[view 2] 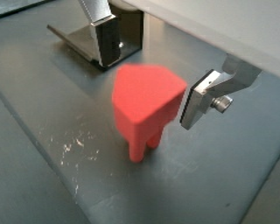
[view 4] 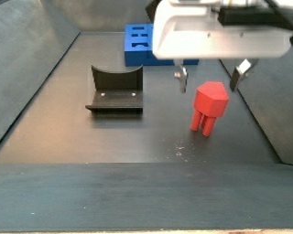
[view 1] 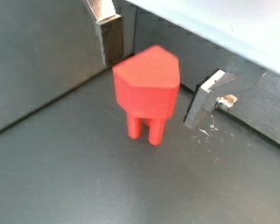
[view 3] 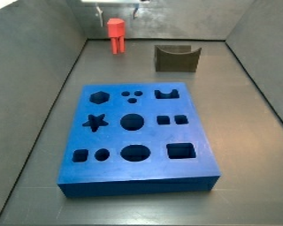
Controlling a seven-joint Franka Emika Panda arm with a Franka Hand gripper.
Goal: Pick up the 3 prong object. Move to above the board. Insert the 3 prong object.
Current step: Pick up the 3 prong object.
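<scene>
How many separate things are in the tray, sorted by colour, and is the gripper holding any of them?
Red-orange plastic peg: 1
Thick blue board with cutouts: 1
Dark olive-brown U-shaped block: 1
Total: 3
The gripper straddles the peg, fingers apart, holding nothing.

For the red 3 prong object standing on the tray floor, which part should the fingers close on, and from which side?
Grip the blocky upper body of the 3 prong object, coming straight down from above. It stands upright on its thin prongs, so the wide body is the top part and gives the most to hold. The gripper is already open around it, one of the fingers on either side of the body.
</scene>
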